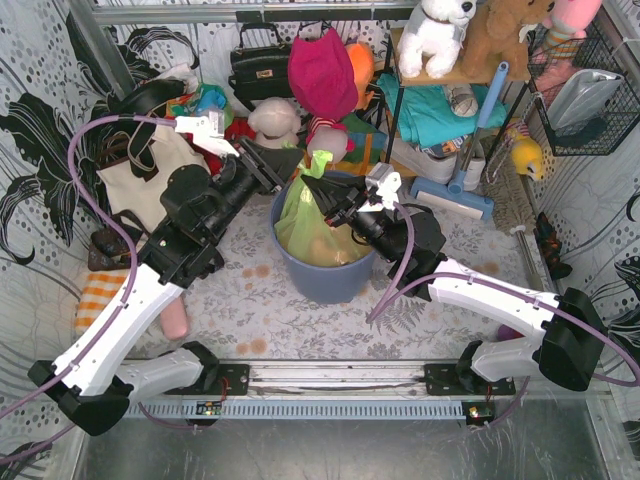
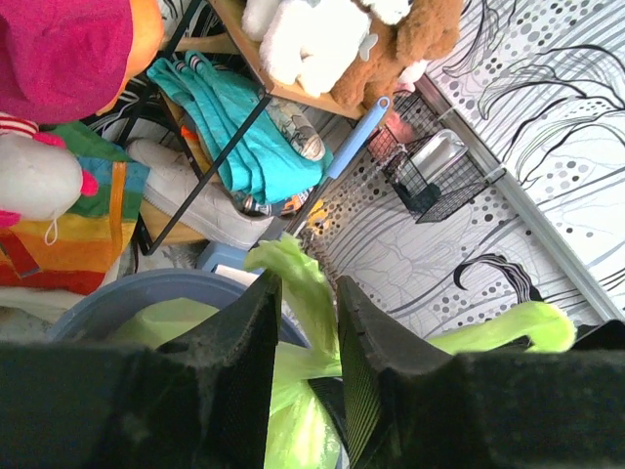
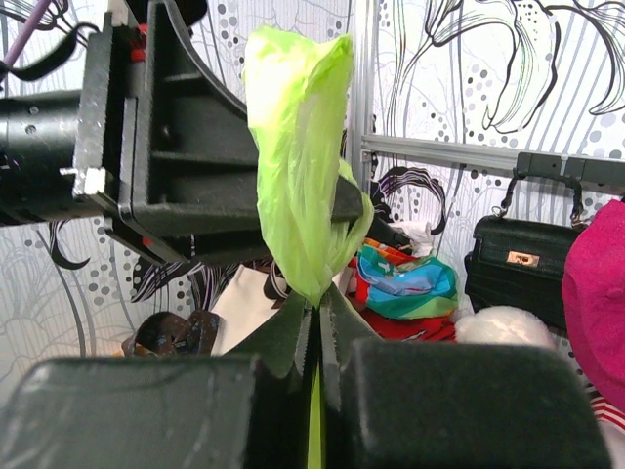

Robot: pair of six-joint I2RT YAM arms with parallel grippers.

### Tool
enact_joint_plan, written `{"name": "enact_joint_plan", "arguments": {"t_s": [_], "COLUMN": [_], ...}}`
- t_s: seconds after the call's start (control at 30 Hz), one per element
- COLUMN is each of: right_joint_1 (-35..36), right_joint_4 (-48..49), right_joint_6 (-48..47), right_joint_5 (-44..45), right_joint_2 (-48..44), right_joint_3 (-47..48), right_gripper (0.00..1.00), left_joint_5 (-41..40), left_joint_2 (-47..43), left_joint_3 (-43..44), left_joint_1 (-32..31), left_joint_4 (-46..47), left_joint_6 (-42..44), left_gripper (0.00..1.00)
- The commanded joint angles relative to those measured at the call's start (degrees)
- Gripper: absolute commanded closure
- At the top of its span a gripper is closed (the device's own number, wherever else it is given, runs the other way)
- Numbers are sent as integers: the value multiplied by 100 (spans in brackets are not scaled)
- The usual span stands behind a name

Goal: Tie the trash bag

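Note:
The light-green trash bag [image 1: 300,225] sits in the round blue-grey bin [image 1: 330,280] at the table's middle. My right gripper [image 1: 312,188] is over the bin's far rim. In the right wrist view it [image 3: 317,298] is shut on a gathered flap of the bag [image 3: 298,147], which stands up past its tips. My left gripper [image 1: 290,160] reaches in from the left. In the left wrist view its jaws [image 2: 308,283] stand apart, with a strip of the bag [image 2: 303,293] lying loosely between them above the bin's rim [image 2: 117,293]. The tan paper does not show clearly.
A white tote [image 1: 140,170] lies far left, with a black handbag [image 1: 262,70] and pink plush [image 1: 322,75] behind the bin. A shelf with teal cloth [image 1: 440,110], a blue broom [image 1: 455,195] and a wire basket [image 1: 585,95] are at right. An orange striped cloth [image 1: 100,295] lies left.

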Motion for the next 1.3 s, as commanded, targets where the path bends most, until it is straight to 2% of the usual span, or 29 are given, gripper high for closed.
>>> {"name": "enact_joint_plan", "arguments": {"t_s": [0.0,0.2,0.4,0.6,0.77,0.93,1.03,1.27], "right_joint_1": [-13,-9,-14,-15,-14,-14,-13,-15], "right_joint_4": [407,413,445,445,426,406,376,355], "right_joint_6": [121,176,205,221,231,240,257,310], "right_joint_5": [-56,-60,-56,-63,-59,-78,-89,-119], "right_joint_2": [-137,-120,-107,-102,-105,-126,-133,-120], "right_joint_3": [-42,-59,-78,-88,-112,-128,-131,-135], "right_gripper": [100,100,100,100,100,100,100,100], "left_joint_5": [-44,493,1320,1882,2440,2381,2326,2530], "left_joint_2": [-21,-146,-167,-75,156,240,249,385], "left_joint_3": [-164,-461,-665,-839,-1047,-1075,-1012,-957], "left_joint_1": [0,157,411,586,841,945,984,1104], "left_joint_4": [525,1262,1946,2635,3470,3464,3308,3570], "left_joint_6": [-56,-389,-892,-1344,-1957,-1976,-1828,-1944], "left_gripper": [63,69,68,78,82,65,49,47]}}
